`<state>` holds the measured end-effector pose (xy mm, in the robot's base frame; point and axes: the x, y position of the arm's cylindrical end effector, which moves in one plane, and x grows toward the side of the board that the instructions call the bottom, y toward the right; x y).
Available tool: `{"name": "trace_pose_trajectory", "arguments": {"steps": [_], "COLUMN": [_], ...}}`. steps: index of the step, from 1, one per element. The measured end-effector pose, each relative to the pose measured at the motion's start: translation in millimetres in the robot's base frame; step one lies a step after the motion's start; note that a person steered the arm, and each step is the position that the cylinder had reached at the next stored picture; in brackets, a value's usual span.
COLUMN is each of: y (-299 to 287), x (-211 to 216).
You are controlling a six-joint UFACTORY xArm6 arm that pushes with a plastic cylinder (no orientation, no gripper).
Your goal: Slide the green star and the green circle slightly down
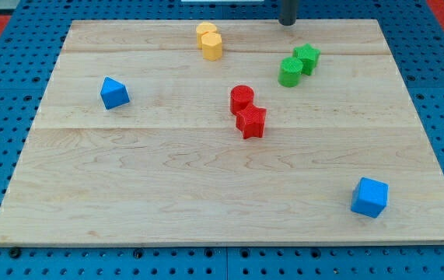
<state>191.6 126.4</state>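
Tip: my tip point(287, 22) rests at the board's top edge, touching no block.
Green pair: green star point(308, 57) just below it, touching the green circle point(290, 71) on its lower left.
Others: red pair mid-board, yellow pair top.

A small green star-shaped block point(307, 57) is lying flat on the pale wooden board point(167, 179), toward the view's upper right. A small green round block, cylinder-like point(290, 71), is sitting upright just below and to the left of it. The two are touching, forming a short diagonal pair, their top faces catching the light.
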Motion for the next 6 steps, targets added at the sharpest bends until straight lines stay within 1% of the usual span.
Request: {"name": "trace_pose_trajectory", "arguments": {"steps": [1, 2, 3, 6], "y": [-5, -13, -13, -8], "x": [0, 17, 23, 20]}}
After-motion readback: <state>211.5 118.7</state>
